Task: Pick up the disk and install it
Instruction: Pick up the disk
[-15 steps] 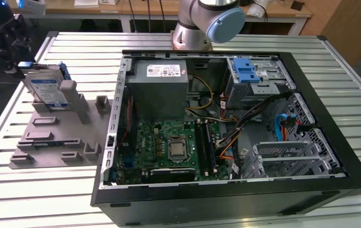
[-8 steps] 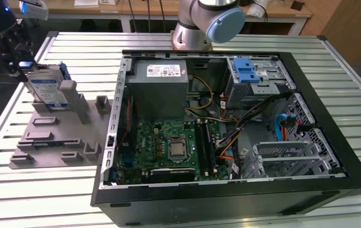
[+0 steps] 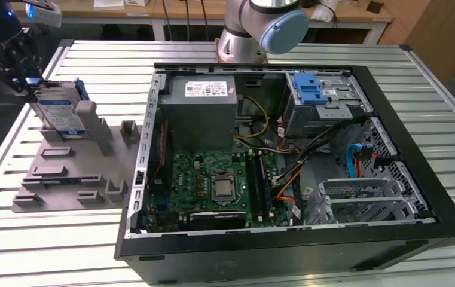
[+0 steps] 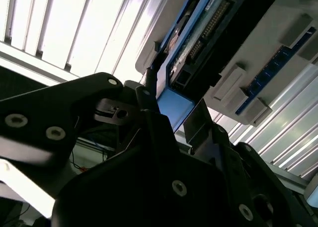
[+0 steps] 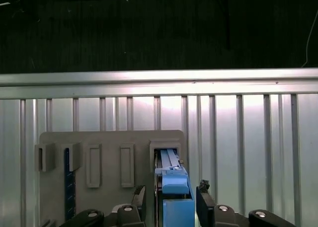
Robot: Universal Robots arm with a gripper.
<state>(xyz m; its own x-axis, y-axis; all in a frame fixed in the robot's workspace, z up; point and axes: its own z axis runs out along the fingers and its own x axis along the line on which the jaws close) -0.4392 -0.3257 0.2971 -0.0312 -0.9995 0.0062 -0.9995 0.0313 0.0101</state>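
The disk point(image 3: 58, 112) stands on edge in an end slot of the grey rack point(image 3: 67, 179), beside the case point(image 3: 291, 254). The gripper point(image 5: 171, 197) sits spread astride its blue-framed end, one finger by each flat face, not visibly pinching it

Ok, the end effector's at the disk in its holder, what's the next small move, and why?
Probably close the end effector on the disk. In the first wrist view its fingers sit either side of the blue bracket with small gaps, so it looks open and lined up; the disk stands upright in its grey holder, not yet lifted.
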